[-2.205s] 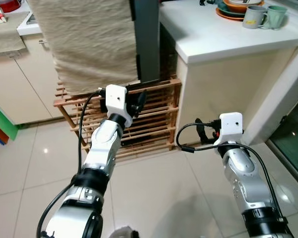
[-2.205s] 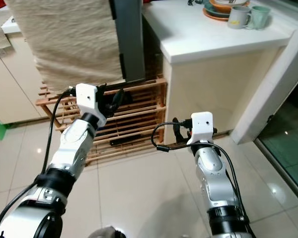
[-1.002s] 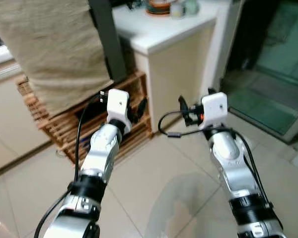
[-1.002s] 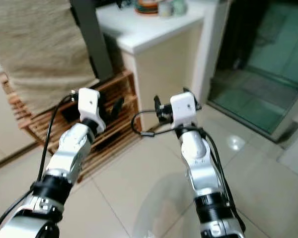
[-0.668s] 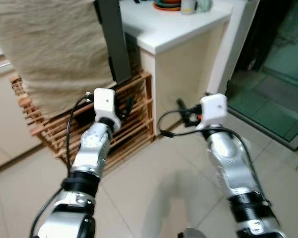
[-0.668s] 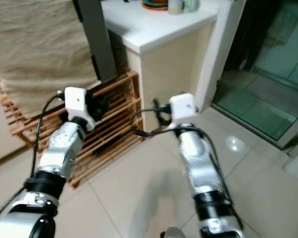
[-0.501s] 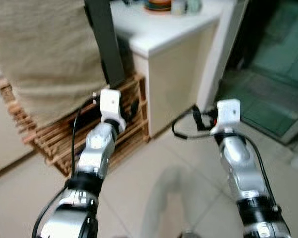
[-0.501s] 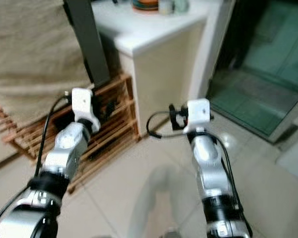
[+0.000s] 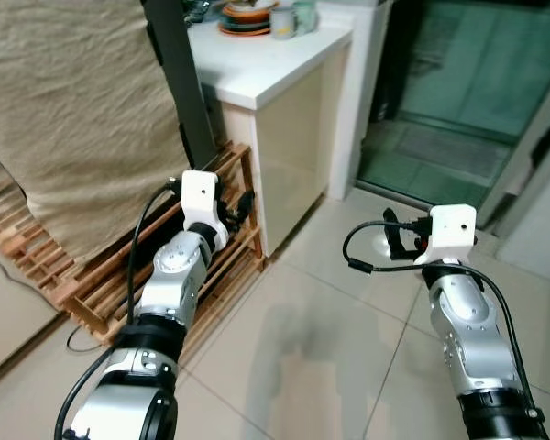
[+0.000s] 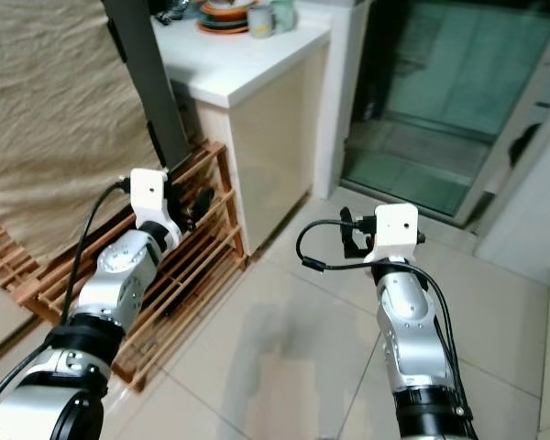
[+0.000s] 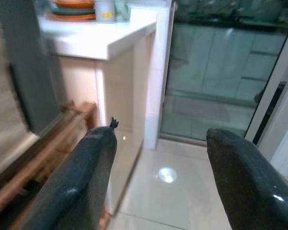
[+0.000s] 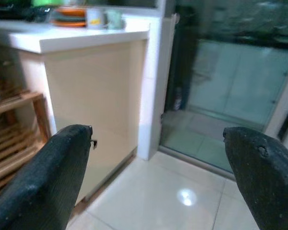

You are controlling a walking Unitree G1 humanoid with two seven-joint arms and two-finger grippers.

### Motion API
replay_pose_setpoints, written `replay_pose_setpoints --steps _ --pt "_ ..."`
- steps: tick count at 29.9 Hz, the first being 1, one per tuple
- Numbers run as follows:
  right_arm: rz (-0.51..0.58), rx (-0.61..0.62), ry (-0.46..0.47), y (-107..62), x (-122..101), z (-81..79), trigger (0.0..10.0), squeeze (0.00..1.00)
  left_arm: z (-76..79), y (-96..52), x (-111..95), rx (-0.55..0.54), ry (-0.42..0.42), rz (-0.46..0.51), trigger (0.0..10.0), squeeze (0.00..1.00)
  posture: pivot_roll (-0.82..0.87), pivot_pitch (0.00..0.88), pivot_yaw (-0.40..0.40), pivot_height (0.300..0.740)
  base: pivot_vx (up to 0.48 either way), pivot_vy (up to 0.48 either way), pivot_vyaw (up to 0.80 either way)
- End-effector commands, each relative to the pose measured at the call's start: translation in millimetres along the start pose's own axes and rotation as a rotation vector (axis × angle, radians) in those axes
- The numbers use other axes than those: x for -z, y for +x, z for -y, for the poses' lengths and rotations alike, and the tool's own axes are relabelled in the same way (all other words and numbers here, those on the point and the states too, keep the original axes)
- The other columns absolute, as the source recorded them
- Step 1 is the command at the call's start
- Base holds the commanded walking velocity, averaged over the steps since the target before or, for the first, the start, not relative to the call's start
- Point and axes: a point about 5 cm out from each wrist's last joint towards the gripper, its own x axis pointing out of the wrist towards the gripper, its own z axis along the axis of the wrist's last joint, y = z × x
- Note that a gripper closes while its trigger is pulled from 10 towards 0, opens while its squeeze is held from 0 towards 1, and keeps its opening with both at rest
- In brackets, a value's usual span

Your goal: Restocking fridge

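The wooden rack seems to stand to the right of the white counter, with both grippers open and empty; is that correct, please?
Not quite: the wooden rack stands to the left of the white counter, as the left eye view shows. The left gripper and right gripper are indeed open and empty.

Bare tiled floor (image 9: 330,302) ahead of both arms, open toward glass sliding door (image 9: 458,64). Left side blocked by wooden slatted rack (image 9: 101,275) under hanging beige cloth (image 9: 73,119) and a dark post (image 9: 179,82). White counter (image 9: 275,64) with cream cabinet side (image 9: 289,147) juts between rack and door; stacked dishes and mugs (image 9: 261,16) on top. White wall (image 9: 545,211) closes off the right.
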Motion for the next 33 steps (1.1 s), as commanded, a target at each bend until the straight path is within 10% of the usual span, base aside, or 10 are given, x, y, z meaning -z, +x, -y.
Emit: replay_pose_setpoints --steps 1,11,19,28,32,33 --pt "0.019 0.003 0.012 -0.1 -3.7 -0.3 10.0 0.0 -5.8 -0.1 -1.0 -0.028 0.01 0.0 10.0 0.0 -0.11 0.0 0.095 0.74 0.0 0.476 -0.71" --pt "0.14 0.133 0.072 -8.3 -16.6 19.2 10.0 0.0 -14.7 -19.7 -29.5 -0.022 0.031 0.211 10.0 0.0 -0.08 0.0 0.082 0.74 0.0 0.465 -0.7" --pt "0.117 0.076 0.062 -2.8 -12.4 3.7 10.0 0.0 -8.1 -24.7 -40.0 0.018 -0.015 0.279 10.0 0.0 -0.07 0.0 0.088 0.74 0.0 0.463 -0.67" --pt "0.092 0.038 0.056 -3.9 -7.1 -1.6 10.0 0.0 0.1 -49.5 -27.7 0.054 0.141 0.233 10.0 0.0 -0.05 0.0 0.057 0.74 -0.125 0.417 0.0" --pt "0.076 0.055 0.03 -0.3 -5.7 0.9 10.0 0.0 -2.3 -43.4 -22.6 -0.01 0.084 0.194 10.0 0.0 -0.04 0.0 0.044 0.74 -0.201 0.135 0.0" --pt "0.075 0.069 0.02 0.8 -5.8 2.7 10.0 0.0 -1.4 -42.7 -22.9 -0.012 0.078 0.193 10.0 1.0 -0.04 0.0 0.042 0.74 0.0 0.0 0.0"
